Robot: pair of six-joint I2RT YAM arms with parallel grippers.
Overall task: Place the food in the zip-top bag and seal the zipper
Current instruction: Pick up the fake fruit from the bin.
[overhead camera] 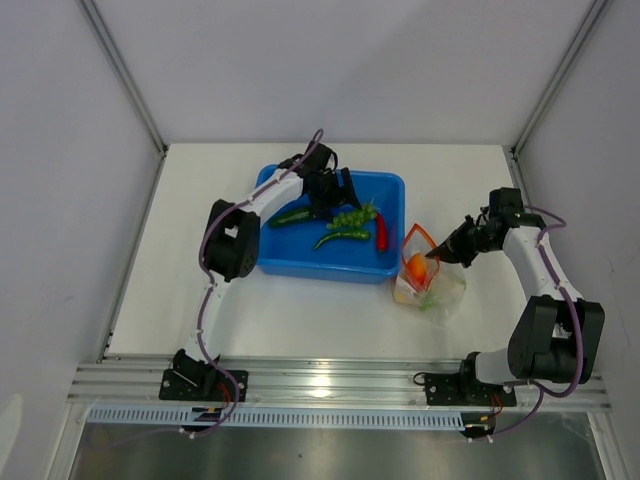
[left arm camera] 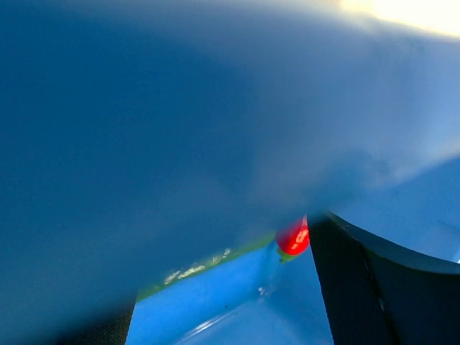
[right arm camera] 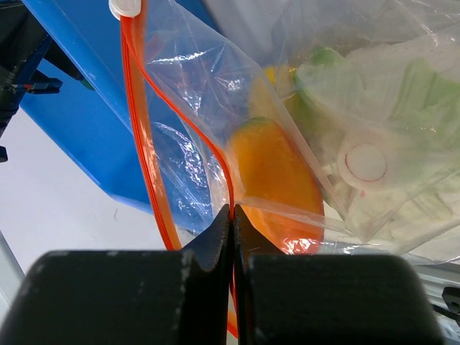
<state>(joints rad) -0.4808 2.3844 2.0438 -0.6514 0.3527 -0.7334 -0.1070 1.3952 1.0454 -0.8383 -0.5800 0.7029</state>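
White table (overhead camera: 200, 300), grey panel walls on three sides, seen from above.

Left arm reaches out from its base over the blue tub (overhead camera: 300, 262). The tub sits near the centre with its long axis running left to right.

Left gripper (overhead camera: 345, 200) hangs low inside the tub, angled down toward the right, fingers spread wide. In the wrist view one dark finger (left arm camera: 388, 287) stands at the right edge with a red tip beside it. Most of that view is a close blue blur.

Tub contents, left to right:
- Dark green cucumber (overhead camera: 292, 215): long axis left to right, lying just beside the gripper.
- Slim curved green pod (overhead camera: 340, 238): also lies left to right, on the near side of the cucumber.
- Green grape bunch (overhead camera: 355, 217): right at the gripper tips; whether they touch cannot be told.
- Red chili (overhead camera: 381, 233): at the tub's right end, long axis near to far.

Zip-top bag (overhead camera: 440, 290) rests on the table outside the tub, just right of its near-right corner. The body slumps toward the near right, and the mouth is lifted and gaping, pointing far-left.

Zipper (right arm camera: 144, 144), an orange-red strip, runs along the mouth and is unsealed. An orange fruit (right arm camera: 277, 180) sits just inside the mouth, with white cauliflower (right arm camera: 374, 144) deeper in.

Right gripper (right arm camera: 232, 215) has its fingers pressed together, pinching one lip of the bag's mouth at the strip.
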